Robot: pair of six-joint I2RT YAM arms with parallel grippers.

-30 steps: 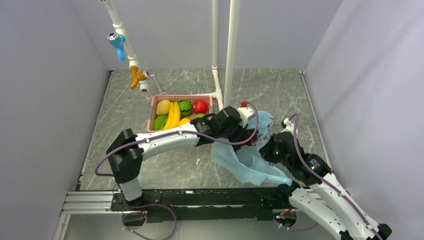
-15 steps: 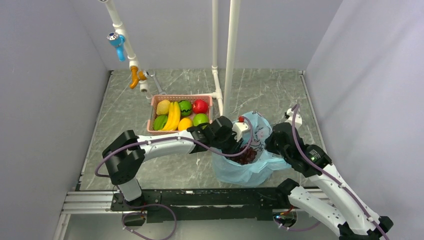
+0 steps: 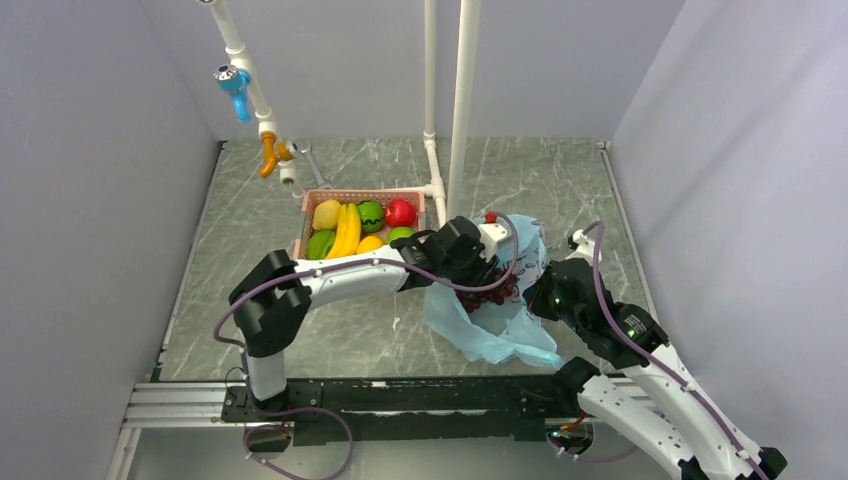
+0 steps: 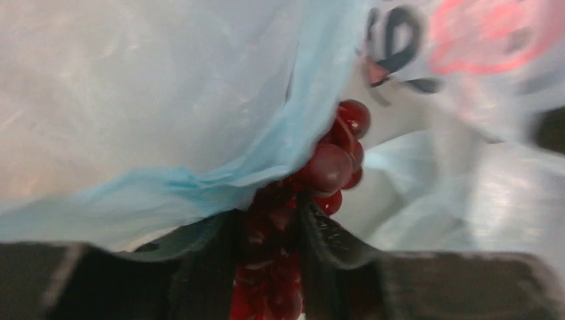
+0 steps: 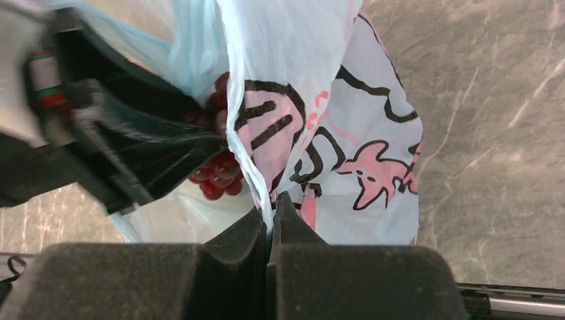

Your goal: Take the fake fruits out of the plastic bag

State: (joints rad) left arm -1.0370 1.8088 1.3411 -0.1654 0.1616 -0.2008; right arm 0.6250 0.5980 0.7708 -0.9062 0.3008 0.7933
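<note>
The light-blue plastic bag [image 3: 500, 325] with pink and black print lies on the table right of centre. My left gripper [image 3: 490, 283] reaches into its mouth and is partly open around the dark red-purple grapes [image 4: 326, 167], also seen in the right wrist view [image 5: 216, 175]. My right gripper [image 5: 270, 217] is shut on the bag's edge [image 5: 250, 153] and holds it up; it shows from above as well [image 3: 548, 296]. The pear [image 3: 326, 213], bananas [image 3: 346, 231], watermelon [image 3: 371, 215], red apple [image 3: 400, 212], green apple [image 3: 399, 234] and orange [image 3: 369, 243] lie in the pink basket [image 3: 362, 195].
White pipe posts [image 3: 462, 110] stand behind the basket. A slanted pipe with a blue fitting [image 3: 235, 85] and orange fitting [image 3: 268, 155] is at back left. Grey walls close both sides. A metal rail [image 3: 180, 405] runs along the near edge.
The bag bulged upright half a second ago and has slumped flatter again. My left gripper has shifted back and up with the grapes; my right gripper has lowered slightly, keeping the bag's edge.
</note>
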